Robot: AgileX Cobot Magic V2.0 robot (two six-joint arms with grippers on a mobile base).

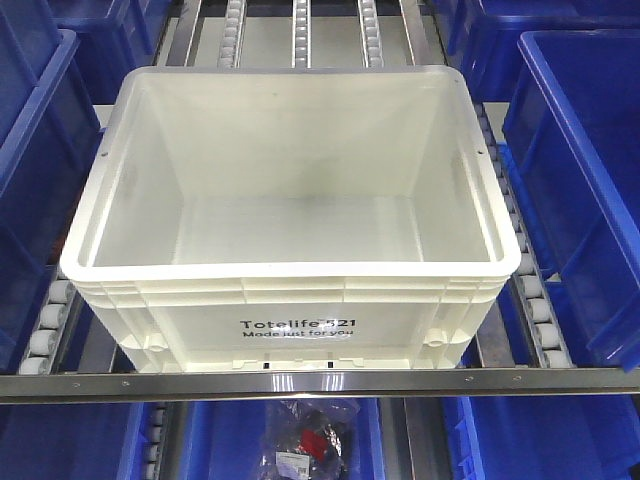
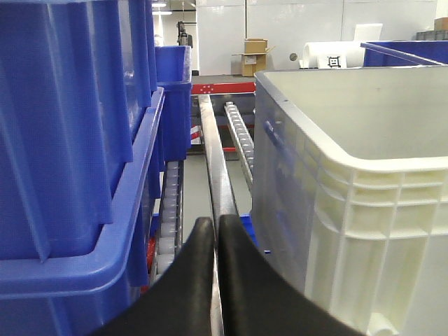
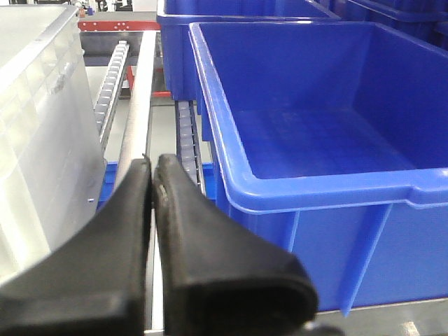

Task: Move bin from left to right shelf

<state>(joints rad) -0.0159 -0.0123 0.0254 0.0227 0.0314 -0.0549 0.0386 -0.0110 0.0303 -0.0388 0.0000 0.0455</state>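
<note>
The left gripper has its black curved fingers pressed tip to tip with nothing between them. It sits low in the gap between shelf lanes, over a thin silver metal rail. Just to its right stands the large white rectangular plastic bin, whose ribbed rim is near the fingers but apart from them. On the other side are stacked blue plastic bins.

The right gripper is narrowed to a hairline gap and holds nothing, above a second silver rail. The white bin's wall lies just to its left, not touching. A deep blue plastic bin stands just to its right.

In the front view the white bin sits upright on grey roller tracks in the middle lane. Its "Totelife 521" print faces the camera, behind a steel front bar, and blue bins flank it. Neither gripper shows in this view. On the level below lies a clear bag of small dark and red items.
</note>
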